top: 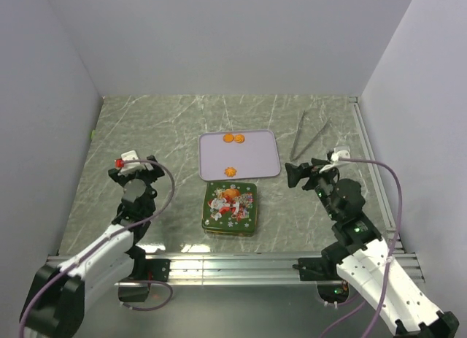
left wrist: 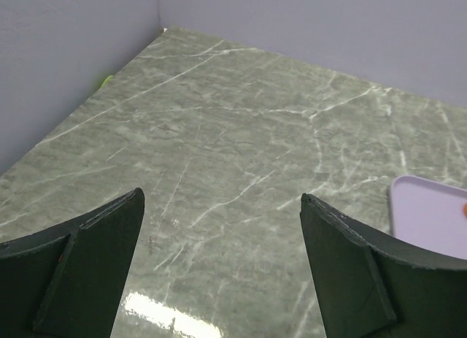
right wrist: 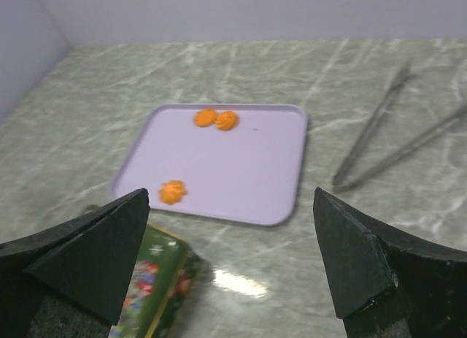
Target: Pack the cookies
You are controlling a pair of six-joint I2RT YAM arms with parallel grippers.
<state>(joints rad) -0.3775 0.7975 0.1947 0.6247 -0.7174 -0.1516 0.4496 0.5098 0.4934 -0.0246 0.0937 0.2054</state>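
no legible text, tin [top: 230, 208] lid pictorial (festive print)

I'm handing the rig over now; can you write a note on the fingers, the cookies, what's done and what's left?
Left gripper: fingers open, empty.
Right gripper: fingers open, empty.
Three small orange cookies lie on the flat lavender tray, two at its far edge, one near.
The green picture-printed tin sits closed in front of the tray; metal tongs lie to the tray's right.
Done: nothing visibly packed.
Left: open the tin, put all three cookies in.

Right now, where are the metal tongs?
In the top view, the tongs lie flat on the far right side, just right of the lilac tray.
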